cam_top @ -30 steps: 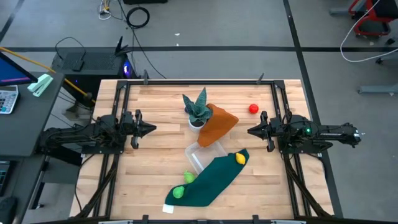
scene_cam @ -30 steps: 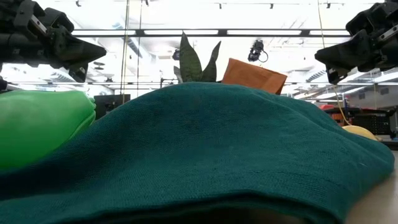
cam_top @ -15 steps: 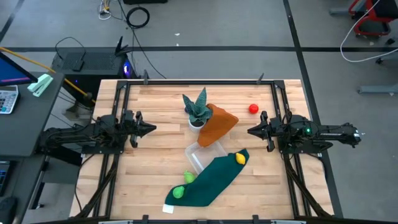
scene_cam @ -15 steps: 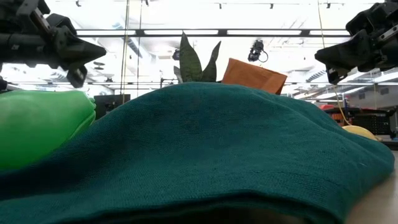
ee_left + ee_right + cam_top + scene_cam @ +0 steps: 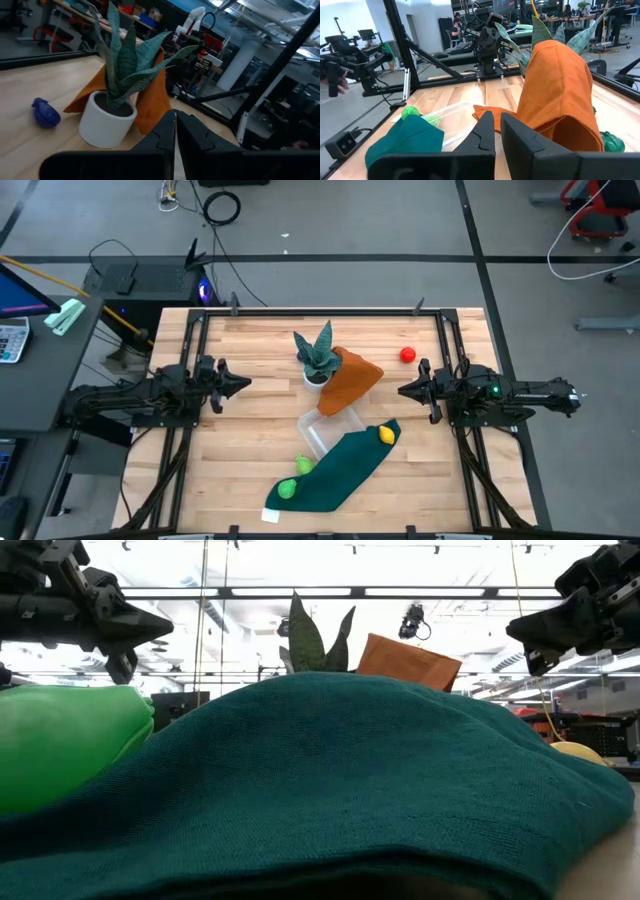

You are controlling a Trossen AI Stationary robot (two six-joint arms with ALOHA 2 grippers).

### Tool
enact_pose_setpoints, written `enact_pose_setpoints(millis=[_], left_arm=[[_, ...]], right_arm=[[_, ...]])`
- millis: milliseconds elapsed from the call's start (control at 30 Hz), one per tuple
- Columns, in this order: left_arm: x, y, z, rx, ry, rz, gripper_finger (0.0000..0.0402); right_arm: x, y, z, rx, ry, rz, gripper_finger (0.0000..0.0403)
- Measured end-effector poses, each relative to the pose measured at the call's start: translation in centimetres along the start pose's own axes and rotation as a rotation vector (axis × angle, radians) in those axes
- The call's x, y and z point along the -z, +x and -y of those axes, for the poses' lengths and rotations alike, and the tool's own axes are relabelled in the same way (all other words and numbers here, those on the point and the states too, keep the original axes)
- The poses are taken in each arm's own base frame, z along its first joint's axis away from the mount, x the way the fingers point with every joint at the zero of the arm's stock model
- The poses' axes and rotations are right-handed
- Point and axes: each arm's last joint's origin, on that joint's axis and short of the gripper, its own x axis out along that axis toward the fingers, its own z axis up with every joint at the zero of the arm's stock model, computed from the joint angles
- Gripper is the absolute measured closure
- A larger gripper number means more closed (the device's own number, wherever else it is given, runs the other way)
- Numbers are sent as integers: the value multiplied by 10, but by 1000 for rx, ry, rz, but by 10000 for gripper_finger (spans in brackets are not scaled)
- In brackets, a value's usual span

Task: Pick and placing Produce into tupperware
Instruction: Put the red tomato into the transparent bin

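The clear tupperware stands mid-table, its near side under a dark green cloth. A yellow piece lies on that cloth. Two green pieces sit at the cloth's left edge, and the red ball rests on the wood far right. The purple piece lies beside the white plant pot. My left gripper hovers left of the plant, shut. My right gripper hovers right of the orange cloth, shut.
The spiky plant stands far of centre with the orange cloth leaning against its pot. In the low view the green cloth fills the foreground, with a green piece at its left. Black frame rails run along the table's sides.
My left gripper has turned slightly at its wrist and edged a little toward the plant, still shut. The produce, cloths and box have stayed where they were.
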Motion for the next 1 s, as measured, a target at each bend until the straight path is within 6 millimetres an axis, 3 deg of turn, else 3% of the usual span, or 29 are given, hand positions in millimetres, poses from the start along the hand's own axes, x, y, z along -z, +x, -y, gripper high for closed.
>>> enact_pose_setpoints(millis=[300, 567, 767, 1000], left_arm=[[2, 0, -4, -85, 288, -3, 396], [-5, -1, -4, -190, 458, 80, 384], [-19, -3, 1, -227, 441, 246, 396], [-28, -6, 2, -312, 383, 365, 372]], right_arm=[[0, 0, 0, 4, -184, -1, 402], [-7, -1, 4, 186, -202, 67, 402], [-36, -6, 4, 316, -210, 127, 402], [-87, -6, 0, 454, -171, 146, 402]])
